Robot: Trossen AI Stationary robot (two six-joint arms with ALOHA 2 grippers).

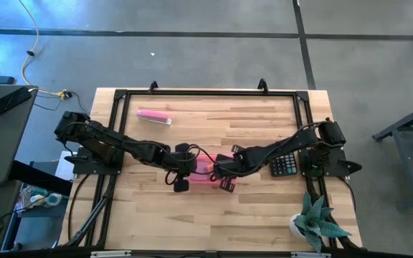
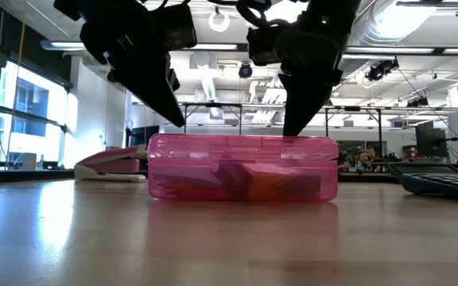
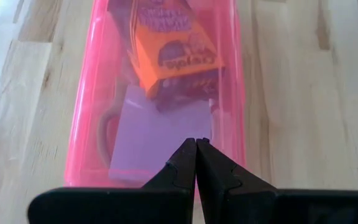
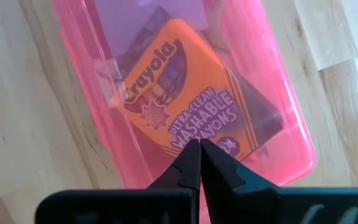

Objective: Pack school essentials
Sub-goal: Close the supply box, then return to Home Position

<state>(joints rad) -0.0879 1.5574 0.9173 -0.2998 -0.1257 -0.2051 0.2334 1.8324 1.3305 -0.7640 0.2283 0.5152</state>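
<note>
From overhead I see my two dark arms reaching in from either side of a pale wooden surface [image 1: 192,208] and meeting over a pink case [image 1: 203,171] near its middle. The left tool [image 1: 183,172] sits over the case's left end, the right tool [image 1: 223,175] over its right end. A black calculator [image 1: 285,165] lies just right of the right arm's forearm. A pink bar [image 1: 153,116] lies well apart, toward the far left of the surface. A potted plant [image 1: 315,222] stands at the near right corner.

From surface height, the case [image 2: 242,168] lies flat with its lid down, and orange and dark shapes show through its tinted wall. The left tool [image 2: 175,119] points down at the lid's left part, the right tool [image 2: 291,127] at its right part; both tips are at or just above the lid, and I cannot tell if they touch. The calculator [image 2: 444,176] shows at the right edge, the pink bar [image 2: 110,164] behind the case on the left.

Through my left wrist camera, the left tool [image 3: 196,144] has its fingers pressed together, holding nothing, above the case [image 3: 86,124]. Inside, through the lid, I see a pale purple-looking pad [image 3: 157,134] and an orange crayon box [image 3: 176,53] lying partly over it.

Through my right wrist camera, the right tool [image 4: 199,146] is likewise pinched together and empty, its tip over the crayon box [image 4: 179,93] inside the case [image 4: 272,93]. The box reads "Crayola" and "Ultra-Clean Washable Crayons".
</note>
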